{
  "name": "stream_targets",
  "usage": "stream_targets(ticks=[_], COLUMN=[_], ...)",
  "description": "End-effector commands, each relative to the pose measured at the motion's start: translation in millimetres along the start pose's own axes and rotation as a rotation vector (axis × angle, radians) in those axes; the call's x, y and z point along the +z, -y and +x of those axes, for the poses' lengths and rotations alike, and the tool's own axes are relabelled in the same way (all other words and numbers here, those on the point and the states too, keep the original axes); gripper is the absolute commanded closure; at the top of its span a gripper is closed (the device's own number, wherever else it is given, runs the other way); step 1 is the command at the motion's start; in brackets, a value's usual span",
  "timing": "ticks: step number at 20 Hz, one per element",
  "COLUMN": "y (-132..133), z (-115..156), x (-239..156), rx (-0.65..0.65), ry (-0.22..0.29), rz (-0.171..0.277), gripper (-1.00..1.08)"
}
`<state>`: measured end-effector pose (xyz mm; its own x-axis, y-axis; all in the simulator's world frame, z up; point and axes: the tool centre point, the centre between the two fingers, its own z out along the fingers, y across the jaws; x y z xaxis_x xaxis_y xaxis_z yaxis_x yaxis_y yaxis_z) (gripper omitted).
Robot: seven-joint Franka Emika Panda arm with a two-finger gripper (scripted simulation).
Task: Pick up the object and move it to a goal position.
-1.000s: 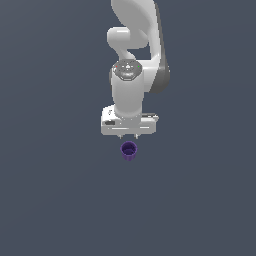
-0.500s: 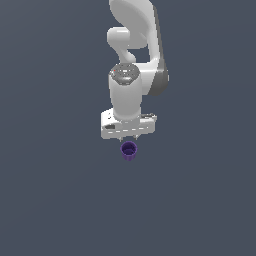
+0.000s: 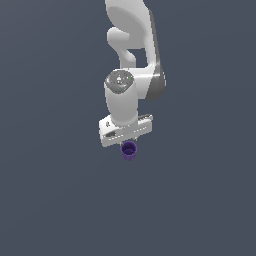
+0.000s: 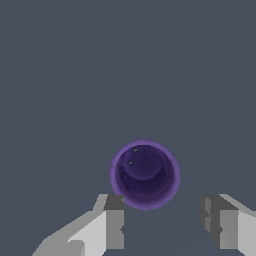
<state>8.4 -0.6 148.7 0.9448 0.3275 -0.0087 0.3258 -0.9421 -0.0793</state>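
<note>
Flat dark grey floor (image 3: 50,200) fills both views. White Franka arm (image 3: 131,75) comes down from 12 o'clock in the exterior view, wrist pointing straight down. White gripper (image 3: 128,145) with dark grey finger pads sits just above the small dark purple hollow cup (image 3: 129,150); cup is at 6 o'clock of the hand, mouth up. Wrist view: cup (image 4: 145,174) seen from above, round rim, glossy inside. Fingers (image 4: 112,222) are spread wide, gap broader than the cup; one pad edge overlaps the cup rim, other finger well apart from it. Nothing gripped. Gripper midpoint (image 4: 162,220) is just beside the cup, not centred on it.
</note>
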Motion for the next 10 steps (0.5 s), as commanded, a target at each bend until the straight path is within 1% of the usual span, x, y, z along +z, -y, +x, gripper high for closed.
stream_targets(ticks=[1, 10], y=[-1, -6], z=[1, 5], x=[4, 16], rx=[-0.056, -0.253], ry=[-0.002, -0.016], rz=[0.013, 0.060], gripper=[-0.20, -0.20])
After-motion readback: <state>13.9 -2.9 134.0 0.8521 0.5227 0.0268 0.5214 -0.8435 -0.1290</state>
